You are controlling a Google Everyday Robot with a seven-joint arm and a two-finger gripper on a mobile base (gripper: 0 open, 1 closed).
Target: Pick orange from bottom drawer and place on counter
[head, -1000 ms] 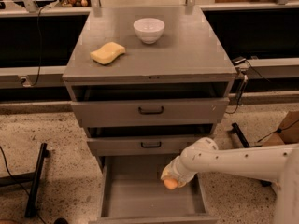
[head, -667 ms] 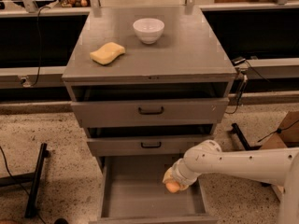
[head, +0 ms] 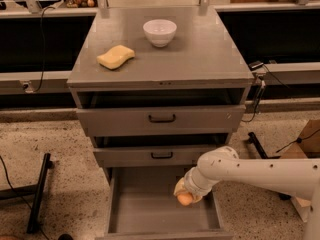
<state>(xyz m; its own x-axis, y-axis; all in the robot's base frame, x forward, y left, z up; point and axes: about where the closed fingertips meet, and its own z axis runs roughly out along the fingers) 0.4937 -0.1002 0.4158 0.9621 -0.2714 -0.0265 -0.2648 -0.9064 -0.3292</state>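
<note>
The orange (head: 185, 200) sits at the tip of my gripper (head: 184, 196), low inside the open bottom drawer (head: 150, 209). The gripper reaches in from the right on a white arm (head: 250, 171), and its fingers close around the orange, partly covering its top. The orange is near the right side of the drawer, close to the drawer floor. The counter (head: 200, 54) is the grey top of the cabinet, high above the gripper.
A white bowl (head: 160, 32) and a yellow wavy sponge (head: 116, 56) rest on the counter. The two upper drawers (head: 161, 118) stand slightly pulled out above the gripper. A black stand leg (head: 37, 194) lies on the floor at left; a cardboard box (head: 307, 144) is at right.
The gripper with the orange has shifted slightly to the right inside the bottom drawer. The arm's elbow has moved a little right.
</note>
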